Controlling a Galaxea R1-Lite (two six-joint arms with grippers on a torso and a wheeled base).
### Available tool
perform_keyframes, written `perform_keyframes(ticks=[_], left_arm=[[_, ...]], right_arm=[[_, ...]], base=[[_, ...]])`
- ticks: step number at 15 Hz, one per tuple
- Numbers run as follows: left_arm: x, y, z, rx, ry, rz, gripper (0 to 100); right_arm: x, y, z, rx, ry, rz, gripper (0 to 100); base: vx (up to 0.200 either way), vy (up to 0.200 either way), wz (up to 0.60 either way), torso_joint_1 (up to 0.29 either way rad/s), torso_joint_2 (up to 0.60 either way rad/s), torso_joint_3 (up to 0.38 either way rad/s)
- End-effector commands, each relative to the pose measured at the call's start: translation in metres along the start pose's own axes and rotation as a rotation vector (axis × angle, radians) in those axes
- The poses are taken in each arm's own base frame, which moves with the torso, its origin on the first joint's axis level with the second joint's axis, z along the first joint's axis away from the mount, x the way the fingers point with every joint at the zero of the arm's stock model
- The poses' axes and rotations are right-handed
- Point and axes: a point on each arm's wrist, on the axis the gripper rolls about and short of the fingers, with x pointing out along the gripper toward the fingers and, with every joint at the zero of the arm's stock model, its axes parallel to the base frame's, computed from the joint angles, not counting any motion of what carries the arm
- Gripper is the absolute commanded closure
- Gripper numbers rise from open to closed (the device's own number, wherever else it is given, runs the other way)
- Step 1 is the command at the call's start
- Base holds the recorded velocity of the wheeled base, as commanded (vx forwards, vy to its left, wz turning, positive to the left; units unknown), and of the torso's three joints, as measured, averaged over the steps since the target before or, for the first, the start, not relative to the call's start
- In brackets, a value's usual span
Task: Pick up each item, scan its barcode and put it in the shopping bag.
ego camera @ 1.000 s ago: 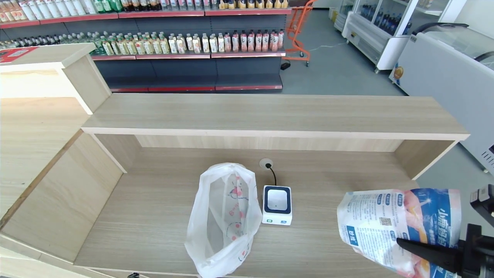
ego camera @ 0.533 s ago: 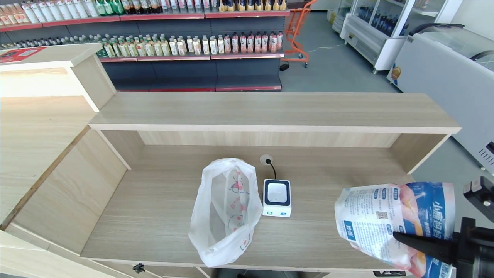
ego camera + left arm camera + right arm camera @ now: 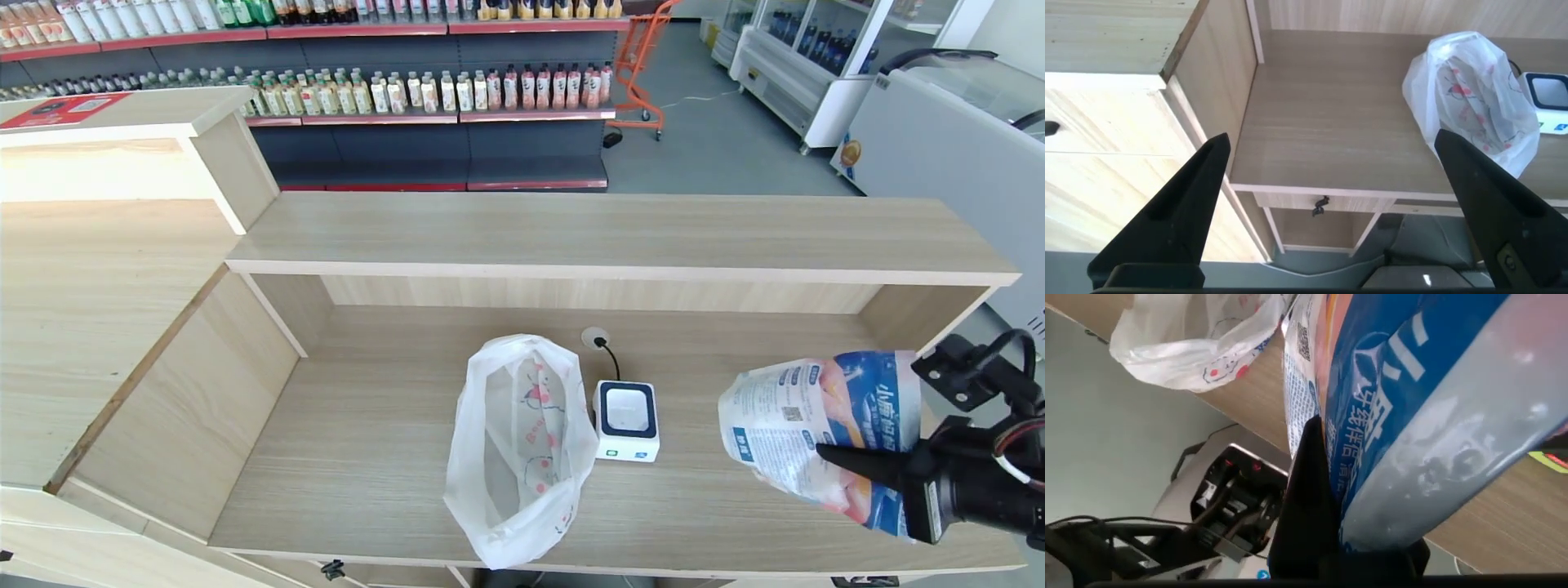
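Clamped tight on a blue and white packet [image 3: 800, 408] with the right tool [image 3: 833, 461], 1 black finger [image 3: 873, 469] lying across its lower end. Held up in the air over the right end of the surface [image 3: 367, 457], touching nothing below. Tilted with the white printed side facing up and toward the middle, likely for turning the barcode to the scanner [image 3: 626, 408]. Not yet over the scanner, and well apart from it, off to its right.

Standing just beside the scanner, on its left: the shopping bag [image 3: 522, 441], mouth open upward, ready to take things. Hard to tell if touching the scanner or a hair apart. Looks soft and floppy, so probably easy to knock shut or tip over.

Spread wide and gripping nothing: the left tool [image 3: 1331, 139], hanging out past the front left of the surface, out of the way.

Plenty of bare room between packet and scanner, so likely an easy move to the left. Need to mind the side wall [image 3: 922, 314] close on the right, the raised ledge [image 3: 620, 237] behind, and the black cable [image 3: 608, 355] running back from the scanner to a hole. Front edge open, with nothing there to stop a dropped packet. Probably best to come at the bag from above, not from the side.
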Motion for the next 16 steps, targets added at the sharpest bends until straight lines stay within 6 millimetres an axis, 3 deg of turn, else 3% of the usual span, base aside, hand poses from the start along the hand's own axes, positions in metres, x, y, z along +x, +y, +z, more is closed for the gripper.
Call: perform_keyframes(ticks=[1,3,9,13,16], left_arm=[[0.000,0.000,0.000,-0.001,0.001,0.000,0],[0.000,0.000,0.000,-0.001,0.000,0.000,0],[0.000,0.000,0.000,0.001,0.001,0.000,0],[0.000,0.000,0.000,0.001,0.000,0.000,0],[0.000,0.000,0.000,0.001,0.000,0.000,0]], right_arm=[[0.024,-0.026,-0.001,-0.063,0.075,-0.057,100],[0.040,-0.047,-0.001,-0.247,0.104,-0.079,100],[0.120,-0.067,-0.006,-0.470,0.029,0.076,100],[0.154,-0.074,-0.017,-0.596,-0.092,0.313,100],[0.172,-0.085,-0.015,-0.736,-0.152,0.330,100]], base=[[0.000,0.000,0.00,0.000,0.00,0.000],[0.000,0.000,0.00,0.000,0.00,0.000],[0.000,0.000,0.00,0.000,0.00,0.000],[0.000,0.000,0.00,0.000,0.00,0.000],[0.000,0.000,0.00,0.000,0.00,0.000]])
